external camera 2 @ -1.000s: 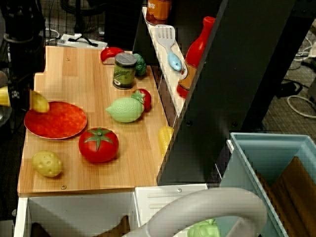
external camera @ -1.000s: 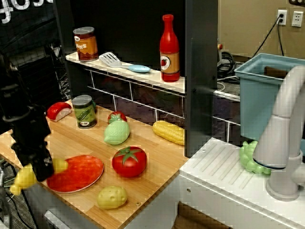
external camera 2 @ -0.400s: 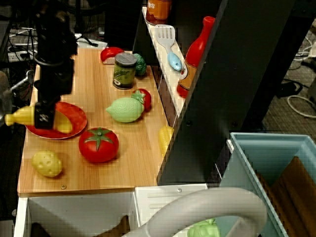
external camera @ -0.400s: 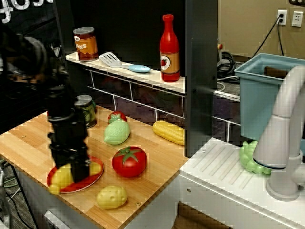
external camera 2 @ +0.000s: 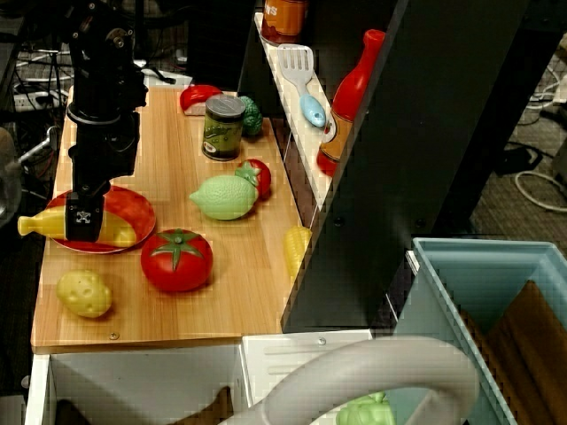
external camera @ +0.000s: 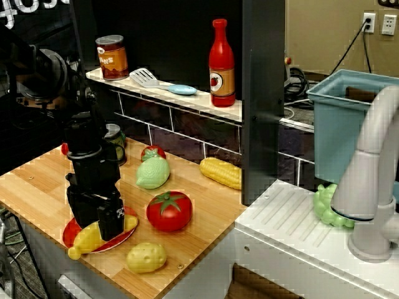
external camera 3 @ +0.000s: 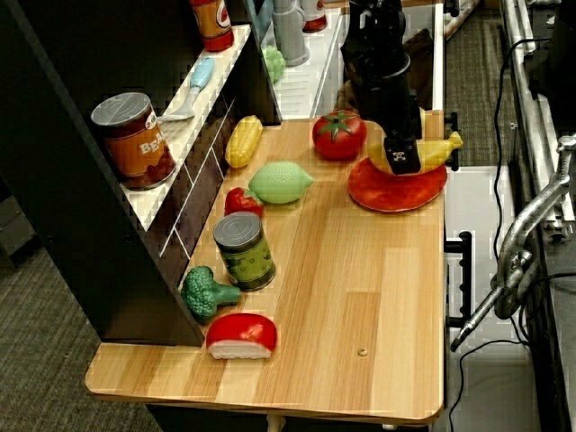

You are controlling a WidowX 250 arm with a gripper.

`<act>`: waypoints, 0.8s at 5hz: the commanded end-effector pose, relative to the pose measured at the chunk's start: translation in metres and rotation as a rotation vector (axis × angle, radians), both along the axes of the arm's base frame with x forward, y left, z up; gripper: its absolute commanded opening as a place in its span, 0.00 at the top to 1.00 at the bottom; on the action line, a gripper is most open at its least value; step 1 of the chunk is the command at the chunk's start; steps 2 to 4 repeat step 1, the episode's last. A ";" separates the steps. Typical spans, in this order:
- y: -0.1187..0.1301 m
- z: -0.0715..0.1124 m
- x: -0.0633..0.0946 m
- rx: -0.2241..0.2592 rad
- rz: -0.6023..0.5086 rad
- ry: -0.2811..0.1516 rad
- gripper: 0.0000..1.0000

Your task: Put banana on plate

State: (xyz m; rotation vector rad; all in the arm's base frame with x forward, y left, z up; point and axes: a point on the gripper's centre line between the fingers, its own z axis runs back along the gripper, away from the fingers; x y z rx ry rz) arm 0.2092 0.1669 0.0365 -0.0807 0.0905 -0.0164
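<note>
The yellow banana [external camera 2: 42,226] lies across the red-orange plate [external camera 2: 135,209] at the front left of the wooden counter, its stem end sticking out past the plate's outer rim. My black gripper [external camera 2: 87,218] comes straight down on the banana's middle, with its fingers opening around it. In the front view the banana [external camera: 85,240] shows below the gripper [external camera: 106,222], low over the plate [external camera: 70,233]. From the far side, the banana [external camera 3: 439,150] pokes out on both sides of the gripper [external camera 3: 402,158] above the plate [external camera 3: 397,194].
A red tomato [external camera: 168,210] sits just right of the plate and a yellow potato [external camera: 146,256] in front of it. Behind are a green lemon [external camera: 153,173], a corn cob [external camera: 220,172] and a green can [external camera: 116,141]. The shelf carries a red bottle [external camera: 222,64].
My gripper carried the banana from beyond the counter's left edge rightward over the plate, then lowered it so it now sits low across the plate.
</note>
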 end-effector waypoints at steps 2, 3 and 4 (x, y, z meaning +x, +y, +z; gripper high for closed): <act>0.007 0.009 0.005 0.026 -0.002 -0.031 0.00; 0.007 0.009 0.005 0.026 -0.002 -0.031 0.00; 0.007 0.009 0.005 0.026 -0.002 -0.031 0.00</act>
